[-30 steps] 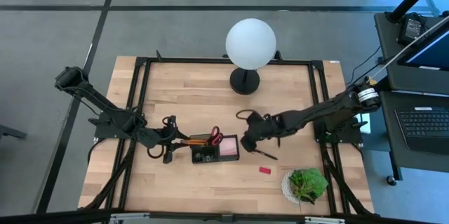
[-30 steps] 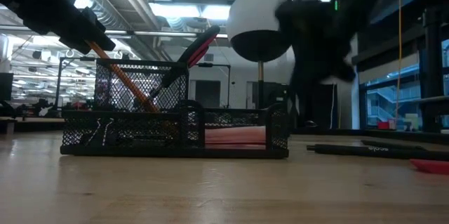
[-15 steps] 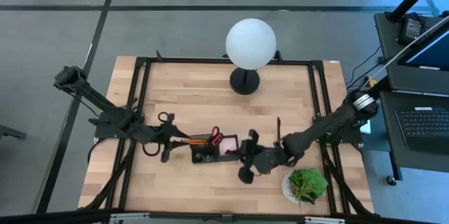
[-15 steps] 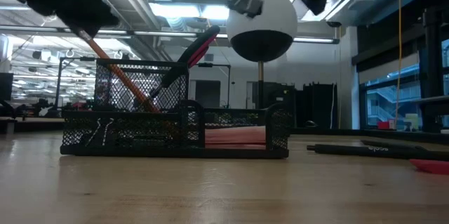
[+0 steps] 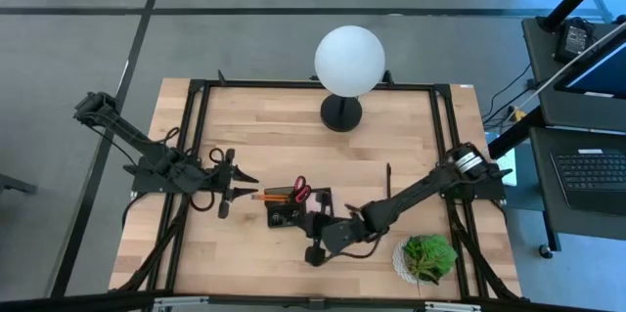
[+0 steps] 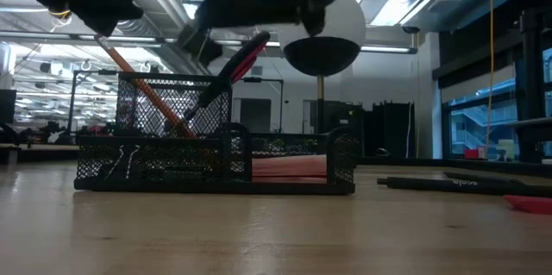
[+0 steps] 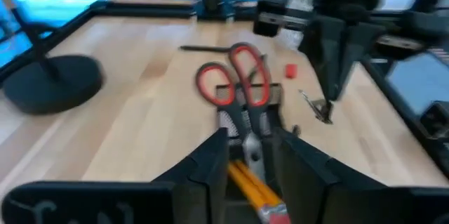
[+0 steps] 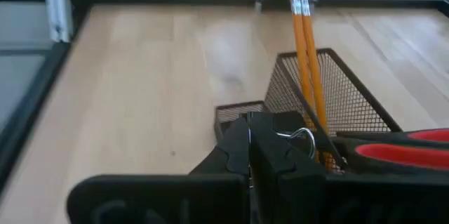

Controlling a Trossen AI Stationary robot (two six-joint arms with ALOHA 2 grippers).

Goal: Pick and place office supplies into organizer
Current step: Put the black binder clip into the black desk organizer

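The black mesh organizer (image 5: 293,216) stands at mid-table. Red-handled scissors (image 5: 300,193) and two orange pencils (image 5: 262,196) lean in its tall cup, and a pink pad (image 6: 289,167) lies in its low tray. My left gripper (image 5: 235,187) is open, left of the cup. The pencils' eraser ends (image 7: 249,182) show in the gap between its fingers, untouched. My right gripper (image 5: 313,239) hovers at the organizer's near side, shut on a tiny clip (image 7: 323,112). A black pen (image 5: 388,177) and a red eraser (image 7: 291,71) lie on the table to the right. My right gripper pinches the tiny clip between its two shut fingertips. The clip's silver wire loop (image 8: 303,137) sticks out beside them. The fingers slant down from the table's near right. The clip hangs clear of the table, over the organizer's near edge.
A white globe lamp (image 5: 349,58) on a round black base (image 5: 341,112) stands at the far middle. A green potted plant (image 5: 428,256) sits at the near right, close to my right arm. Bare wood lies left of and in front of the organizer.
My right gripper has swept from beside the pen toward the table's near left, rolling as it went, and now hangs at the organizer's near side, staying shut. My left gripper has drawn back up and to the left, away from the pencils, which stay leaning in the cup.
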